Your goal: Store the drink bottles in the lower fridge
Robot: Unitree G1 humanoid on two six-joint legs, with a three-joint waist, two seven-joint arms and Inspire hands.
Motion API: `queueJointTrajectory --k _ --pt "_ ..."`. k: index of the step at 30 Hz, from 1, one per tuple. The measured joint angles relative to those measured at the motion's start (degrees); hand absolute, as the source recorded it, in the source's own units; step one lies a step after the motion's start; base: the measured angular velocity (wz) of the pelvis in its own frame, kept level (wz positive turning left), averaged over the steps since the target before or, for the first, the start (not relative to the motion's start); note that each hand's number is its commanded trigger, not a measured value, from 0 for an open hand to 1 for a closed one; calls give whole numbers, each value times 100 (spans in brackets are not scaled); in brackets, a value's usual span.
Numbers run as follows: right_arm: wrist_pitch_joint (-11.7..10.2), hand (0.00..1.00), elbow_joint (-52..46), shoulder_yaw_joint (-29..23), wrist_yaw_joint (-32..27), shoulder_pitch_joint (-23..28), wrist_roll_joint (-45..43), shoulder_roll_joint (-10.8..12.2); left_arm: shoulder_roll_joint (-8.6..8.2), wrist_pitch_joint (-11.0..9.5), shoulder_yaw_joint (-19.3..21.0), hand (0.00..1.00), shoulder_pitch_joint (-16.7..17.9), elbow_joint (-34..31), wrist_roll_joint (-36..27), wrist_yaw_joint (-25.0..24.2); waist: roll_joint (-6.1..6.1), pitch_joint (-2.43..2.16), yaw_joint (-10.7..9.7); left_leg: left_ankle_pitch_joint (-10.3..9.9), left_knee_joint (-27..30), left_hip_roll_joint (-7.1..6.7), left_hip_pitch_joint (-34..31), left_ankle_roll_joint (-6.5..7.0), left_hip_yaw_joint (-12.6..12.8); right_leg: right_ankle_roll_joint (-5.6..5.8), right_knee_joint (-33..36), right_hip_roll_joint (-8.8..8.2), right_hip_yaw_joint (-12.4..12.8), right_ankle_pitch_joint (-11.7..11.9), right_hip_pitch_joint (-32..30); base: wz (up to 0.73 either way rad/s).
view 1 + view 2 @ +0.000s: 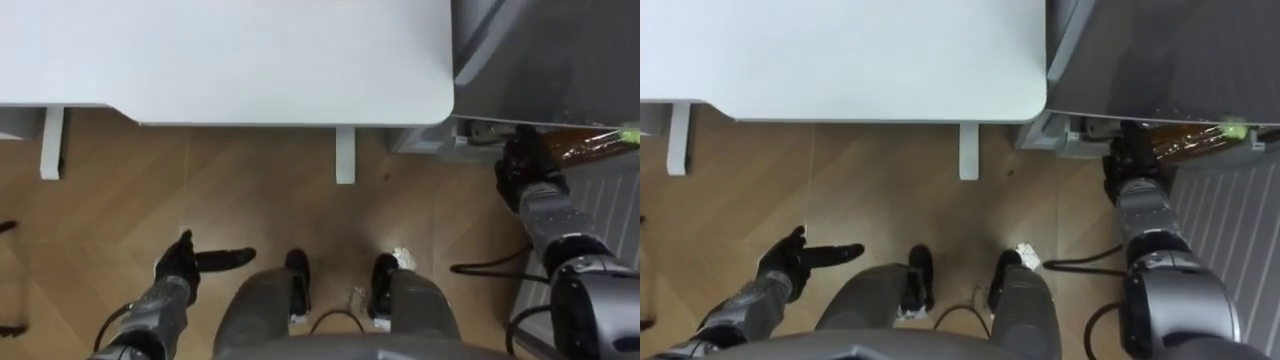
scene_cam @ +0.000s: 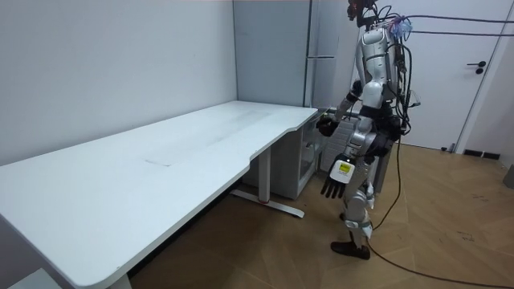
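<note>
Bottle (image 1: 590, 146) of brown drink, capped in green, lies on its side in the right hand (image 1: 522, 170), whose fingers are curled round its lower end. It is held at the bottom edge of the grey fridge (image 1: 545, 60), and it cannot be told whether it touches the fridge. Only a little of the fridge's inside can be seen, so nothing can be said of what it holds. Just below the bottle, by the foot of the fridge, a ribbed grey panel (image 1: 612, 205) runs off the edge of the picture. Its nature is hard to make out. The bottle's label is too small to read. A white table (image 1: 250, 60) stands directly beside the fridge, its rounded corner close to the fridge's side. The robot stands upright on the wooden floor (image 1: 260, 190), facing the table with the fridge to its right. The left hand (image 1: 178, 265) hangs low, well away from the fridge, fingers loose and holding nothing.
</note>
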Motion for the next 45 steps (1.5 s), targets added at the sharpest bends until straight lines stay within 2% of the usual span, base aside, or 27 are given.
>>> queueJointTrajectory --k 3,6,11,15,21,25,27,28,29,36,41,45 --pt "161 100 -15 133 -101 -314 6 -234 1 61 -25 0 -71 -2 3 71 -48 21 44 -34 358 -21 -455 54 5 -32 426 -87 43 -72 -490 6" --pt "207 100 -14 134 -220 -453 32 -379 10 65 -118 0 -105 -2 7 165 -95 33 127 -36 602 -62 -724 81 -1 -43 739 -173 78 -171 -784 11" --pt "207 100 -17 159 -252 -606 31 -426 68 50 -158 0 -144 -16 3 304 -130 24 130 -46 960 -72 -1153 94 -75 -88 1158 -240 63 -270 -1182 12" --pt "199 100 -16 273 -231 -779 226 -594 116 -25 -220 0 -114 -213 -130 332 -134 21 187 -65 1248 -67 -1539 122 -73 -105 1431 -277 89 -279 -1563 3" --pt "192 100 -16 354 -35 -893 604 -689 339 -25 -453 0 12 -402 -240 541 -165 10 291 -74 1421 -6 -1829 132 -61 -138 1545 -264 74 -260 -1826 0" --pt "192 100 -27 365 23 -1116 865 -697 348 -22 -464 0 40 -466 -452 566 -171 9 289 -70 1438 21 -2003 132 -37 -193 1550 -268 46 -208 -2004 -4" --pt "194 100 -27 361 19 -1193 1115 -718 356 -21 -499 0 51 -551 -464 666 -205 -15 288 -66 1474 38 -2157 133 -30 -214 1558 -259 43 -184 -2157 0" --pt "195 75 -27 360 18 -1217 1154 -723 360 -21 -499 0 67 -584 -463 692 -209 -17 292 -65 1488 44 -2195 133 -31 -217 1558 -254 42 -178 -2190 -5" --pt "196 1 -26 335 16 -1268 1171 -729 363 -20 -503 0 106 -645 -446 748 -210 -17 266 -64 1505 45 -2245 135 -32 -215 1560 -254 41 -171 -2234 0" --pt "198 0 -23 63 -133 -1380 1370 -894 425 -7 -559 0 249 -1096 -447 981 -217 -22 243 -67 1471 -12 -2345 155 5 -178 1605 -312 75 -193 -2365 1" --pt "199 0 -23 29 -239 -1383 1391 -899 525 50 -686 0 316 -1195 -450 1097 -218 -22 224 -67 1467 -14 -2353 152 -2 -188 1636 -327 56 -228 -2369 3" --pt "211 0 -20 26 -328 -1474 1389 -904 551 71 -763 0 400 -1308 -459 1197 -220 -21 128 -67 1500 -32 -2378 154 -23 -184 1658 -379 -2 -243 -2365 7"
